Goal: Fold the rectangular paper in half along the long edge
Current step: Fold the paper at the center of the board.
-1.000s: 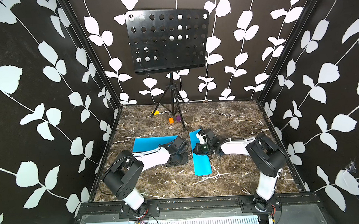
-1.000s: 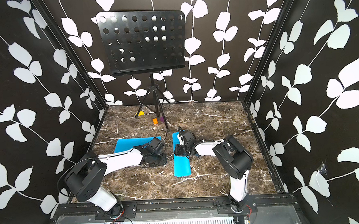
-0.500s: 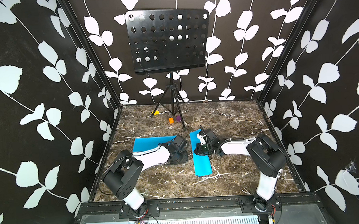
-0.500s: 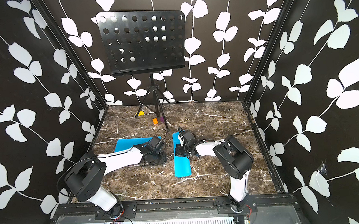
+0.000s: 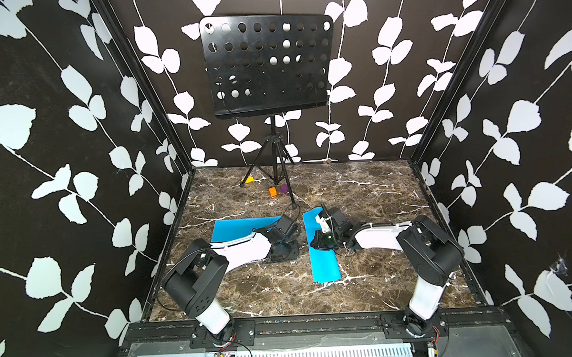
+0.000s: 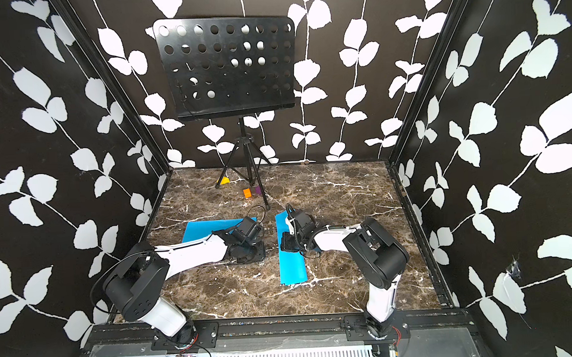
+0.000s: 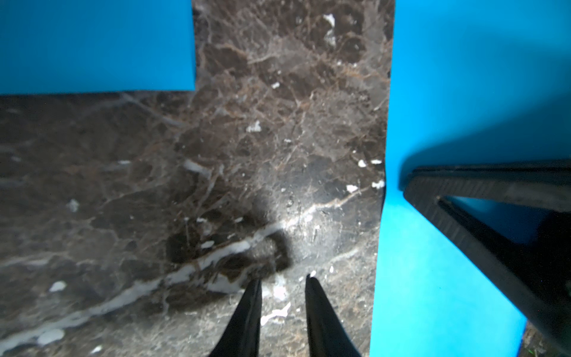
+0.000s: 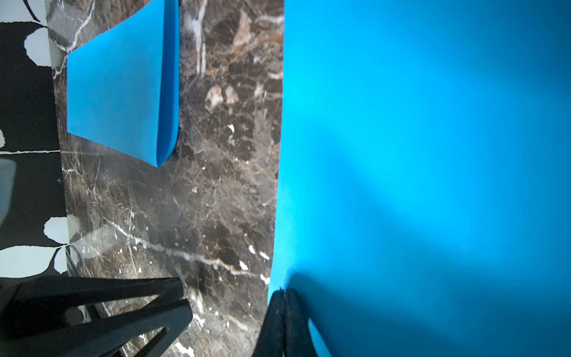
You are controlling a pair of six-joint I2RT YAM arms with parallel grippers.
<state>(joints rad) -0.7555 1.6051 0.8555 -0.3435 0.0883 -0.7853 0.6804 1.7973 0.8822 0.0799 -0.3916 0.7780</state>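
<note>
- The long, thin, bright-blue paper strip (image 5: 322,261) lies flat in the middle of the brown marble table (image 5: 362,188). In both top views it runs from 12 o'clock to 6 o'clock. It is so thin that I think it is already folded over.
- My right claw (image 8: 282,293) is pressed tight together, and I see nothing between its two fingers. Its tip sits on the strip's 9 o'clock edge, about halfway along. The edge has a tiny bend right there.
- I think the job now is to press the fold flat. To do it well, I should push down softly. Then I should slide straight along that edge toward 12 and toward 6, so the paper does not bunch up or slip.
- My right arm lies low. It reaches in from 3 o'clock across the strip, with the claw tipped down onto it.
- My left claw (image 7: 282,279) has a small gap and holds nothing. It hangs over bare marble just at 9 o'clock of the strip, near it but not touching. It could pin the strip down if it slides.
- My left arm lies low too, over a second blue paper sheet (image 5: 233,229) at 9 o'clock.
</note>
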